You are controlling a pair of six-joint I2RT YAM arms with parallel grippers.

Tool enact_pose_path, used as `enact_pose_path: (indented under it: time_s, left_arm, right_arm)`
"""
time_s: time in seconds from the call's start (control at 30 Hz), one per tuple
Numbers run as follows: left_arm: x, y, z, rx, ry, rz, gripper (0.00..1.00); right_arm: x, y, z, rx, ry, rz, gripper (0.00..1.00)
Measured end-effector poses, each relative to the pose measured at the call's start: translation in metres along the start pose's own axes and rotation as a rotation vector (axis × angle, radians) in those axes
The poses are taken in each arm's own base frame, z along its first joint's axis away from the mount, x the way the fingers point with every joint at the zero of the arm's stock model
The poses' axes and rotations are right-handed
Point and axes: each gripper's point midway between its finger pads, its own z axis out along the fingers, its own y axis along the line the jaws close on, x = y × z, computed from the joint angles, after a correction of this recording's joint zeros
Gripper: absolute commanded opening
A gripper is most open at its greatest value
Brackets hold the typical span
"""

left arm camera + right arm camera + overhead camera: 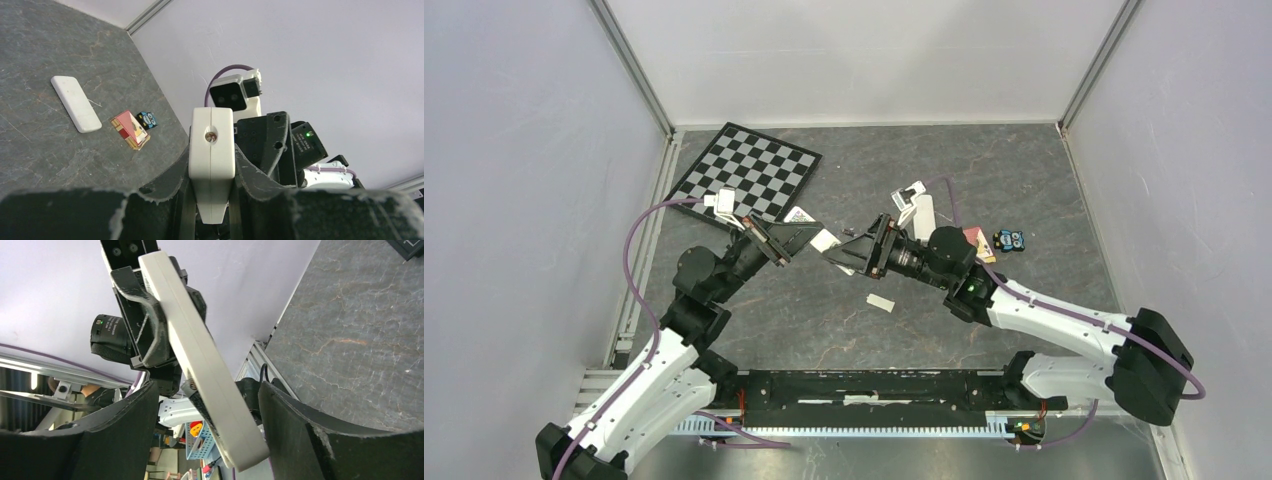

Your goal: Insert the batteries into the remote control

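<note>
remote control (pixel 211 150): lower end in view | face unseen | small blue item (pixel 1009 241): too small to identify

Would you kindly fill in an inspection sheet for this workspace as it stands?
Surface: dark, stone-patterned table.
Job's things: remote control held off the table between the two arms; batteries: small dark items on the table just behind the right gripper's fingers.
Clutter: chessboard at the far left; white slab, red box and small blue-black toy at the far right; small white piece near the middle.
Grippers: left gripper shut on the remote control; right gripper open, one finger on either side of it.
Cables: purple cable looping off the left arm, another along the right arm.
Surroundings: plain white walls.
</note>
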Motion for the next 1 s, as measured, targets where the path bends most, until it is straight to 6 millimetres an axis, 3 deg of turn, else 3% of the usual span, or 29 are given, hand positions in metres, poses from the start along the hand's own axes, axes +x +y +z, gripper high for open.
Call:
enact_pose_path:
  time_s: [0.17, 0.3, 0.43, 1.0]
  left_arm:
    - [-0.0008, -0.0013, -0.0006, 0.007, -0.004, 0.01, 0.02]
    - [-0.0007, -0.0014, -0.0012, 0.013, -0.006, 0.026, 0.02]
    - [0.001, 0.0012, -0.0019, 0.012, -0.005, 0.03, 0.02]
    - [-0.0011, -0.0035, -0.004, 0.046, -0.026, 0.043, 0.02]
  right_arm:
    - [0.0044, -0.0095, 0.0019, 0.006, 0.009, 0.036, 0.73]
    - [0.0028, -0.0068, 0.0018, -0.01, -0.001, 0.039, 0.83]
    - [-0.0001, -0.0041, 0.0022, -0.021, -0.014, 0.032, 0.83]
    - [-0.002, -0.0089, 0.0047, -0.017, -0.02, 0.009, 0.45]
